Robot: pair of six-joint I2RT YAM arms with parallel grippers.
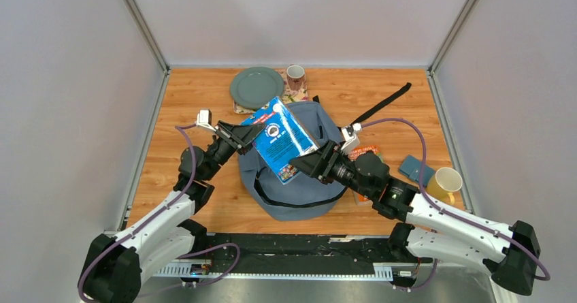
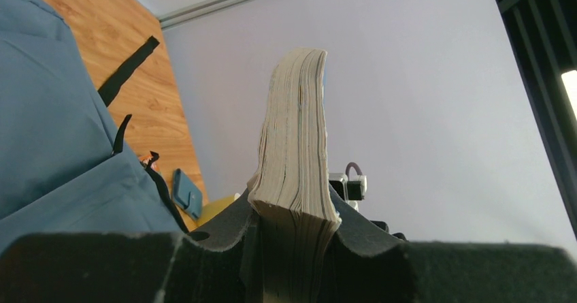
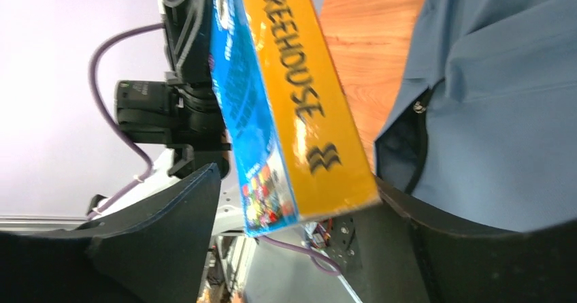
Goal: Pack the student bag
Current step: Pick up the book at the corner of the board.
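Note:
The student bag (image 1: 292,184), a grey-blue backpack with black straps, lies flat in the middle of the table. A thick blue book (image 1: 280,138) with a yellow spine is held tilted above it. My left gripper (image 1: 245,135) is shut on the book's left edge; in the left wrist view the page block (image 2: 296,146) is pinched between the fingers (image 2: 224,225). My right gripper (image 1: 307,161) is open around the book's lower right corner. In the right wrist view that corner (image 3: 286,99) sits between the spread fingers, close to the right one, beside the bag (image 3: 490,99).
A green plate (image 1: 256,87) and a patterned mug (image 1: 295,77) stand at the back. A yellow cup (image 1: 443,184), a teal case (image 1: 412,167) and an orange packet (image 1: 367,152) lie to the right of the bag. A black strap (image 1: 388,103) trails to the back right.

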